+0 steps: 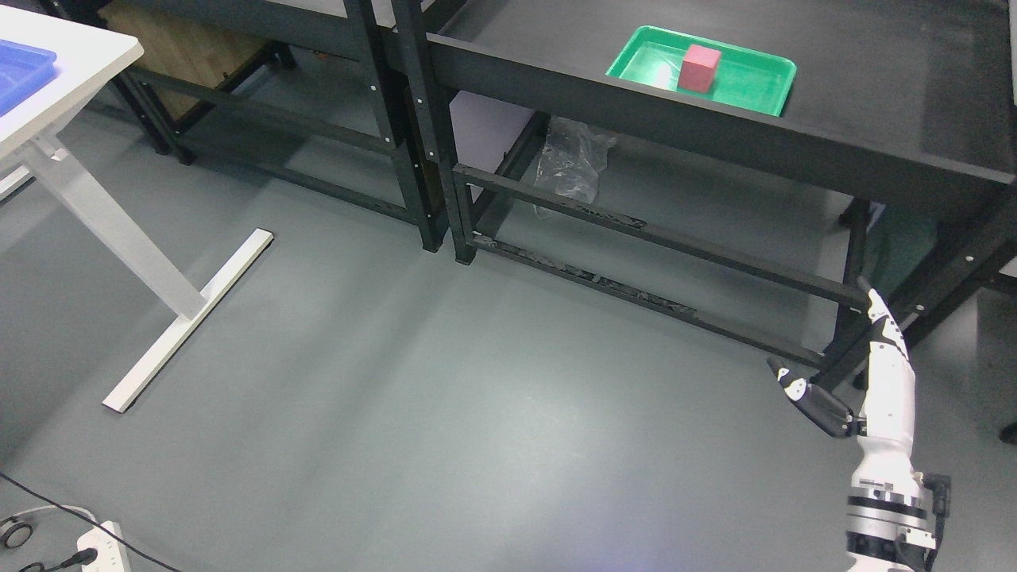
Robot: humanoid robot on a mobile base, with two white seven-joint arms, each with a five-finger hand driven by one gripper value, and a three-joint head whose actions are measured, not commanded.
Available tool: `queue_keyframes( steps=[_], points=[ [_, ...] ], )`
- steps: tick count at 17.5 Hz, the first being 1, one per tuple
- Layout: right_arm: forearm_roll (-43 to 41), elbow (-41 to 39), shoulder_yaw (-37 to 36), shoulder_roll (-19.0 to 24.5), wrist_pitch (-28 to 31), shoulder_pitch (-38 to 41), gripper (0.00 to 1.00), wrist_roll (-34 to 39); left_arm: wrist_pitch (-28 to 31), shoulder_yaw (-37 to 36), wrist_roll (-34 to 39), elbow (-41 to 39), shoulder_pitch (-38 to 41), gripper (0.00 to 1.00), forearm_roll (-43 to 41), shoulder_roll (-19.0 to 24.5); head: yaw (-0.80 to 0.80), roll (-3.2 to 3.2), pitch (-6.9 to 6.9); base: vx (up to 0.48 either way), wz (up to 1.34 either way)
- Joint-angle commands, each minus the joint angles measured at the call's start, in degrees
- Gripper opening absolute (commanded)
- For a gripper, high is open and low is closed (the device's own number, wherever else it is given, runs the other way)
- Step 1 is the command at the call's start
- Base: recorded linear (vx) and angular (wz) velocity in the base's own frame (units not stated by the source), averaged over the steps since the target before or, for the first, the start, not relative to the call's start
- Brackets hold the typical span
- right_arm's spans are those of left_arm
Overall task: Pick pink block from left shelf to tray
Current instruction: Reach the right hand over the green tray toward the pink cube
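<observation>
Upper right, the pink block [700,68] sits in the green tray [763,87] on the black shelf [874,95]. Looks light, rigid; pinch opposite flat sides. Right hand [866,373] low, fingers relaxed, empty.

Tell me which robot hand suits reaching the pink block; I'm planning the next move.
Right, likely. The right robot hand shows at lower right, fingers open, below the shelf holding the pink block in the green tray. The left is out of view.
</observation>
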Motion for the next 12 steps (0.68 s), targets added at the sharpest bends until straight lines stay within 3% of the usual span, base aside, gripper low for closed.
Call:
queue_keyframes(
  steps=[1,6,12],
  points=[
    [28.73,-0.09,2.71,2.73,1.1,-0.5,0.99,-1.43,-0.06,0.03,0.01,0.0,0.25,1.0,-0.09,1.0,0.0,0.0,0.0,0.181,0.33],
    [28.55,-0.09,2.98,2.73,3.48,-0.49,0.99,-7.05,-0.06,0.04,0.01,0.0,0.25,1.0,-0.09,1.0,0.0,0.0,0.0,0.238,0.16],
    [23.72,-0.09,2.98,2.73,3.66,-0.93,0.99,-5.83,-0.06,0.03,0.01,0.0,0.25,1.0,-0.09,1.0,0.0,0.0,0.0,0.302,-0.09]
  ],
)
